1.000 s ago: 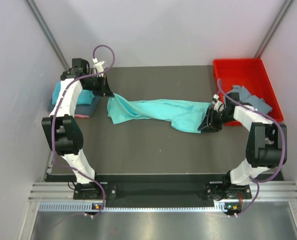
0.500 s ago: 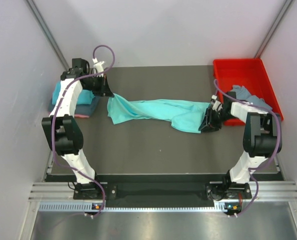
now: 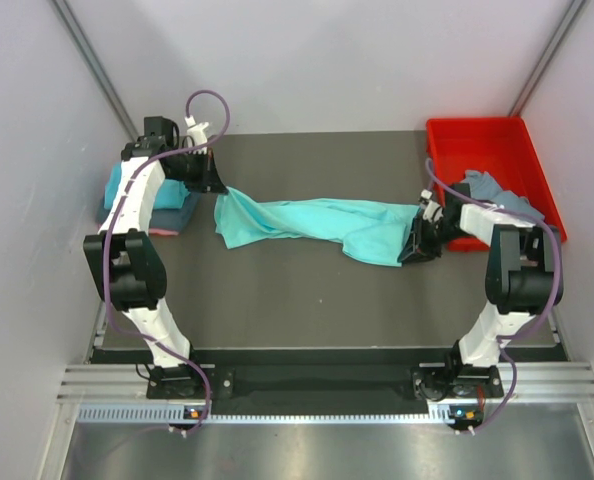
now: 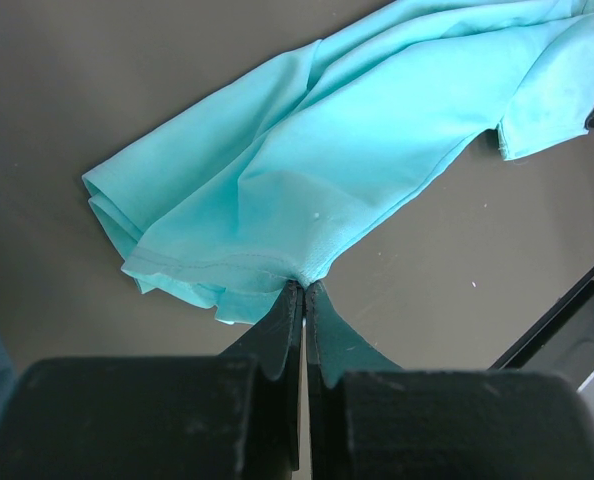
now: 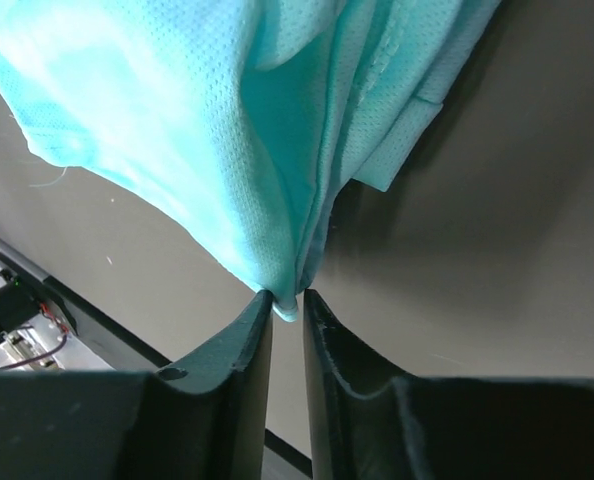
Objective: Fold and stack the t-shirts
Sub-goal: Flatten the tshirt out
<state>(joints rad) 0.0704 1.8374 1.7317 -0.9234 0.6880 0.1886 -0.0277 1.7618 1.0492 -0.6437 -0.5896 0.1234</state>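
Observation:
A turquoise t-shirt (image 3: pixel 307 222) lies stretched in a rumpled band across the middle of the dark table. My left gripper (image 3: pixel 217 188) holds its left end: in the left wrist view the fingers (image 4: pixel 304 285) are shut on the hem of the cloth (image 4: pixel 327 150). My right gripper (image 3: pixel 414 245) is at the shirt's right end. In the right wrist view its jaws (image 5: pixel 289 295) stand narrowly apart, with a bunched corner of the mesh cloth (image 5: pixel 227 130) pinched between the tips. A slate grey-blue t-shirt (image 3: pixel 497 195) lies crumpled in the red tray (image 3: pixel 482 135).
A stack of folded shirts (image 3: pixel 147 195), teal on top with pink showing underneath, sits at the table's left edge behind the left arm. The red tray stands at the back right corner. White walls close in both sides.
The right gripper's jaws have narrowed onto the shirt's right corner, and the right arm's elbow has shifted a little. The left arm and the shirt have stayed put.

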